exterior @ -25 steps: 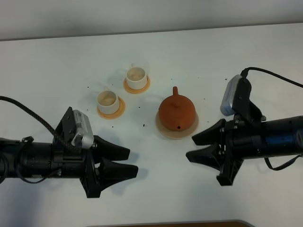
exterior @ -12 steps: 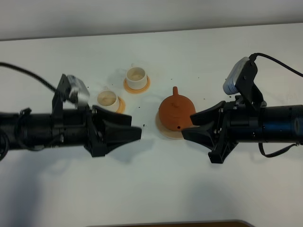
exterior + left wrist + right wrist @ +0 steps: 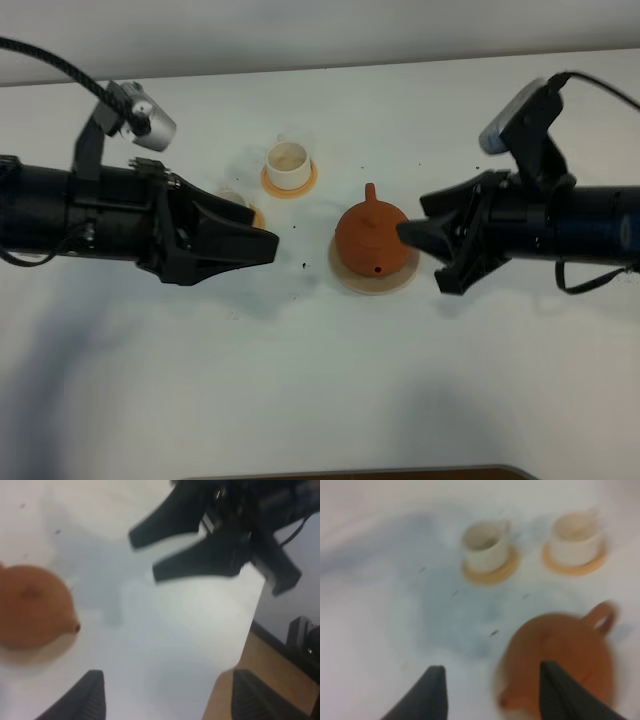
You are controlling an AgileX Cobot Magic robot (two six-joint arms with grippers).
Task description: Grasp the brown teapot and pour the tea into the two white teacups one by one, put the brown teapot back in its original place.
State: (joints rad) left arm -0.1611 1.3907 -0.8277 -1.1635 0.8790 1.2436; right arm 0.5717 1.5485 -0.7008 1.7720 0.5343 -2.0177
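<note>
- Teapot (image 3: 370, 235) sat upright on its saucer (image 3: 350, 278), mid-tabletop (image 3: 330, 400). Lid was on, handle pointed far, spout pointed near.
- Right gripper (image 3: 410, 218) was just right of the teapot with its fingers (image 3: 432, 690) spread and nothing held. The tips were well above the pot's height, not touching it.
- Left gripper (image 3: 268, 243) hovered left of the teapot, clear of it, pointing right. Its fingers (image 3: 92, 695) were spread and empty.
- Far cup (image 3: 575, 535) stood on an orange coaster (image 3: 575, 562), far-left of the teapot.
- Near cup (image 3: 485, 545) stood on its own coaster (image 3: 490, 570), left of the teapot. From overhead it was mostly hidden by the left gripper.
- Dark specks (image 3: 303, 266) were scattered on the tabletop near the cups.
</note>
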